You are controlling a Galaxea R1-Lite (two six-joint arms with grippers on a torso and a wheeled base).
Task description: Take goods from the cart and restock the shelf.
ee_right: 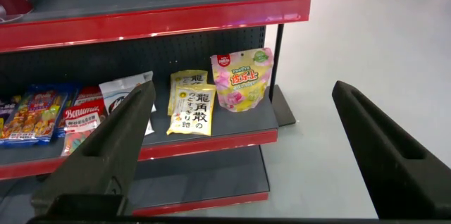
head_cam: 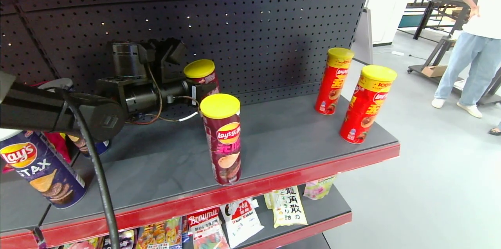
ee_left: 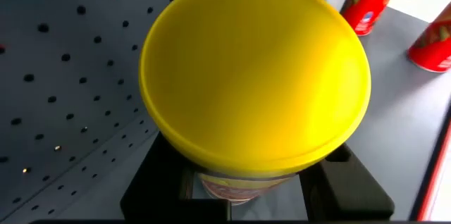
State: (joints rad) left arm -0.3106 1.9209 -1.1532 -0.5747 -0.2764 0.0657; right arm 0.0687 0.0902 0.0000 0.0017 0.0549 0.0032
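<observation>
- Right gripper (ee_right: 243,91): empty, fingers spread wide. It hangs low in front of the unit and faces the lower shelf (ee_right: 211,146), which carries flat snack packets (ee_right: 192,102).
- Top shelf (head_cam: 282,135), front row, robot's far left: a blue can (head_cam: 39,168) stands at the red lip, partly behind the left arm.
- Front row, middle: a maroon can (head_cam: 222,143) with a yellow lid stands upright just behind the lip, free of any gripper.
- Left gripper (head_cam: 197,89): closed on a second maroon can (head_cam: 200,71), directly behind the front one. In the wrist view its fingers (ee_left: 163,182) sit on either side of the can body under the yellow lid.
- The held can is upright or nearly so and close to the pegboard (head_cam: 274,37). The front can hides its base, so I cannot tell whether it rests on the shelf.
- Robot's right end: two red cans, one near the front corner (head_cam: 367,105) and one farther back (head_cam: 334,81). Both are upright and stand apart from each other.
- Progress (judgement): five cans are shelved and a sixth is at its spot in the back row, so this placement looks nearly finished.
- Left to do: set it down if it is not down yet, open the fingers, and draw the arm out past the front maroon can without tipping it.
- The bare board between the maroon pair and the red pair suggests room for more stock. How much remains in the cart cannot be judged.
</observation>
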